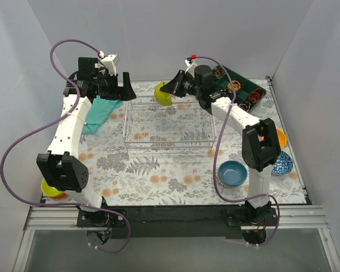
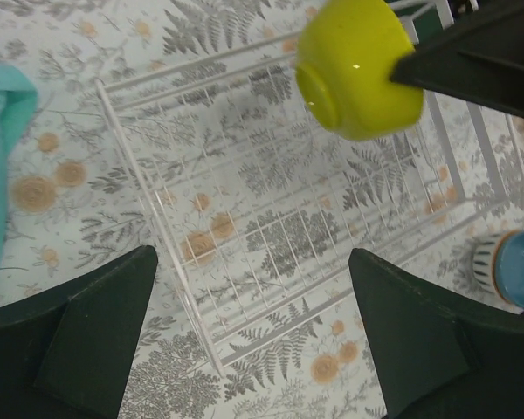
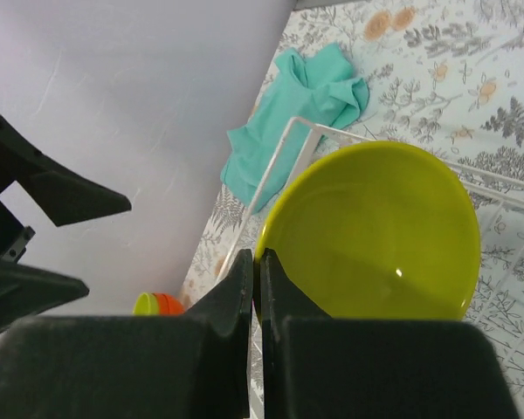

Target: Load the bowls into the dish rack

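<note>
The dish rack [image 1: 170,126] is a see-through silver wire basket at the table's middle back; it also shows in the left wrist view [image 2: 271,218]. My right gripper [image 1: 173,88] is shut on the rim of a lime-green bowl [image 1: 162,94], holding it tilted above the rack's far edge; the bowl shows in the right wrist view [image 3: 375,236] and in the left wrist view [image 2: 358,70]. My left gripper [image 1: 120,86] is open and empty, raised high left of the rack. A blue bowl [image 1: 233,173], a patterned blue bowl [image 1: 283,163] and an orange bowl [image 1: 280,137] sit at the right.
A teal cloth [image 1: 99,112] lies left of the rack. A dark green compartment tray [image 1: 242,88] stands at the back right. Stacked lime and orange bowls [image 1: 52,190] sit at the near left edge. White walls close in behind and beside.
</note>
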Controlling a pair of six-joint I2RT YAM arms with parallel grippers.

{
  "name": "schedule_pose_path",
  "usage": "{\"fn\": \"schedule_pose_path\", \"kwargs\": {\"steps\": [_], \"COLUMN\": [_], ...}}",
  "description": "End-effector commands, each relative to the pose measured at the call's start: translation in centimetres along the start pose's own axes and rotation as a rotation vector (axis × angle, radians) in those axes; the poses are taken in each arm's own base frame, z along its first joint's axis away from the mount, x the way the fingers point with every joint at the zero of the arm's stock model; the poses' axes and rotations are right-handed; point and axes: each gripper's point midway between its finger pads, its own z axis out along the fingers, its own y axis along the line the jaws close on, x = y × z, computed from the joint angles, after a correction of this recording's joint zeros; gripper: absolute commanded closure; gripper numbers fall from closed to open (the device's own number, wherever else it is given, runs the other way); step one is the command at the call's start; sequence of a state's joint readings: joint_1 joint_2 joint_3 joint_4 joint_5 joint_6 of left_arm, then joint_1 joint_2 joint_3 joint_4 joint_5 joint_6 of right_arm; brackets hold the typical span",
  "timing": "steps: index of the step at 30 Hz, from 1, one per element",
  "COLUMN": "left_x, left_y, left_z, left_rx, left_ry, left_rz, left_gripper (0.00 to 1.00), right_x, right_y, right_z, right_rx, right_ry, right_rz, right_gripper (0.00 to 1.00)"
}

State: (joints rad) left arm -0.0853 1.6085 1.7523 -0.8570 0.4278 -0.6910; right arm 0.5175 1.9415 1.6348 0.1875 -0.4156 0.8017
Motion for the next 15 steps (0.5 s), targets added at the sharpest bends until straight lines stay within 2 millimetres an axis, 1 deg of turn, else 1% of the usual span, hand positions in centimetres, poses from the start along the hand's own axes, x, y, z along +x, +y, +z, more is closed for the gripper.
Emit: {"fn": "schedule_pose_path", "kwargs": {"steps": [1, 2, 3, 4, 5, 6, 8, 9, 10, 15], "left_x": [2.2, 2.5, 2.8, 3.1, 3.5, 3.8, 4.5, 4.6, 4.9, 6.2], "left_y": [-1.5, -1.3, -0.8, -0.5, -0.1, 0.2, 1.0, 1.2, 1.4, 1.9], "left_z": [0.8, 1.1, 1.5, 1.9, 2.3, 2.5, 3.2, 3.4, 3.7, 4.4], "left_rx": [0.146, 0.144, 0.121, 0.111, 0.100, 0.085, 0.060, 0.054, 0.050, 0.042], "left_ry": [0.108, 0.117, 0.123, 0.128, 0.141, 0.149, 0.164, 0.170, 0.181, 0.209], "left_rz": [0.003, -0.001, -0.012, -0.017, -0.026, -0.033, -0.038, -0.041, -0.047, -0.063], "left_gripper": [0.07, 0.07, 0.07, 0.07, 0.08, 0.08, 0.08, 0.08, 0.09, 0.09], "right_x": [-2.3, -2.3, -2.1, -2.0, -2.2, -1.8, -1.8, -1.4, -1.3, -0.2], "right_y": [2.2, 1.6, 0.5, 0.0, -0.1, -1.0, -1.5, -2.1, -2.3, -3.9], "right_z": [1.9, 2.2, 2.7, 2.9, 3.1, 3.5, 4.0, 4.4, 4.6, 5.0], "right_rx": [-0.150, -0.139, -0.123, -0.116, -0.127, -0.119, -0.121, -0.113, -0.111, -0.085], "right_ry": [-0.058, -0.059, -0.057, -0.056, -0.069, -0.064, -0.066, -0.056, -0.054, -0.040], "right_rz": [0.134, 0.163, 0.193, 0.238, 0.243, 0.259, 0.279, 0.291, 0.295, 0.329], "right_gripper": [0.99, 0.99, 0.99, 0.99, 0.99, 0.99, 0.99, 0.99, 0.99, 0.99]}}
